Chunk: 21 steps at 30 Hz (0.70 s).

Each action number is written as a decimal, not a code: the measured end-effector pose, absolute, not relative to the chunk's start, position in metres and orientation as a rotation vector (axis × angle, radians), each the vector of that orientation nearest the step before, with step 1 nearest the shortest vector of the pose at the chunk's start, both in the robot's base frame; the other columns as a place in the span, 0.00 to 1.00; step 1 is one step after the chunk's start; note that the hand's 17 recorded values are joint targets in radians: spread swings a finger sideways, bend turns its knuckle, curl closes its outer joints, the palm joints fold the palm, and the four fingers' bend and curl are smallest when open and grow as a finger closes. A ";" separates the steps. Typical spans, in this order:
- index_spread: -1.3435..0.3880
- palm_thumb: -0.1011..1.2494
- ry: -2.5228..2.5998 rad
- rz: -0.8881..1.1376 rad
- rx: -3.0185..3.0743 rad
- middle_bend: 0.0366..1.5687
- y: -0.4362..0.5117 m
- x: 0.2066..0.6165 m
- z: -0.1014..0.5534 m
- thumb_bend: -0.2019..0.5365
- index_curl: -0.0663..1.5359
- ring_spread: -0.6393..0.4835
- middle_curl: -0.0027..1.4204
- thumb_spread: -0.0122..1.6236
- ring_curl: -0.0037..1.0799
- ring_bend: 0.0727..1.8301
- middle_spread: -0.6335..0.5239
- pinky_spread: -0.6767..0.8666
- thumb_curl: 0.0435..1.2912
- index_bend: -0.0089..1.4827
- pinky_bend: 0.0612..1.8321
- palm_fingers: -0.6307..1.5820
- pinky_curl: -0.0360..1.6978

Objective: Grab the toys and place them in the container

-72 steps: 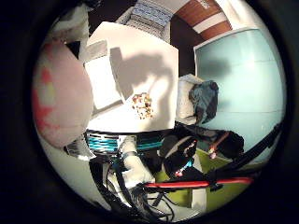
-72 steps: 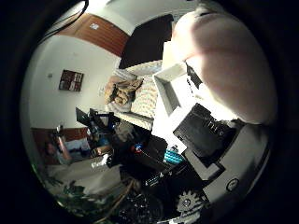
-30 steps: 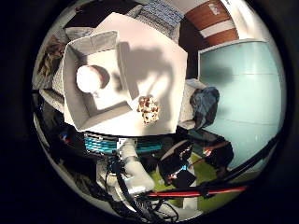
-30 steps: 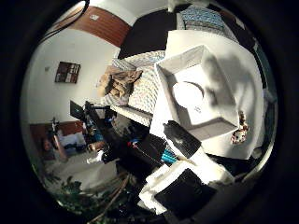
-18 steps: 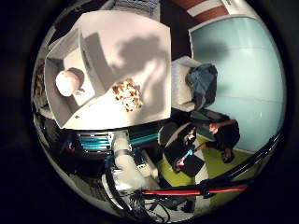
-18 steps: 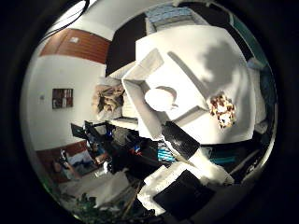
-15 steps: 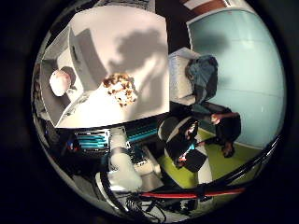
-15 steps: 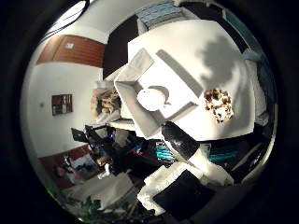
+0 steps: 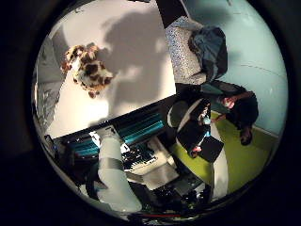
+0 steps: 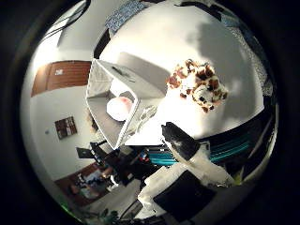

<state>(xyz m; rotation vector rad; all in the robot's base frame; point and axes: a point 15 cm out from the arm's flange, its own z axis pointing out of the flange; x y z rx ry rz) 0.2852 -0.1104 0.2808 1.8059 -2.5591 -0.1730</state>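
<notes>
A brown and white plush toy (image 10: 196, 84) lies on the white table (image 10: 178, 37), a short way from the container; it also shows in the little finger side view (image 9: 87, 70). The container (image 10: 105, 82) is a white open box at the table's edge. A pale pink round toy (image 10: 119, 108) lies inside it. My hand is well above the table, between the box and the plush toy.
The robot's white arm (image 9: 108, 174) and teal-lit equipment (image 9: 141, 132) stand below the table's edge. A padded chair with dark clothes (image 9: 202, 47) stands beside the table. A yellow-green floor mat (image 9: 235, 155) lies beyond. Black hardware (image 10: 183, 192) sits near the palm.
The pink round toy filled the views close to the palm 2.4 s ago; now it lies in the box. The camera has since moved from over the box towards the plush toy.
</notes>
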 end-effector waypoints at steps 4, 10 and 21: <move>0.65 0.53 -2.553 -0.214 1.780 0.10 -0.107 0.277 0.241 0.25 0.22 0.79 0.22 0.72 0.23 0.15 0.65 0.79 0.25 0.12 0.30 0.36 0.19; 0.66 0.52 -2.562 -0.214 1.765 0.10 -0.111 0.285 0.216 0.25 0.22 0.79 0.22 0.72 0.23 0.15 0.65 0.79 0.25 0.12 0.30 0.36 0.19; 0.66 0.52 -2.540 -0.286 1.724 0.10 -0.117 0.296 0.172 0.25 0.22 0.79 0.22 0.71 0.23 0.16 0.66 0.78 0.25 0.12 0.31 0.36 0.18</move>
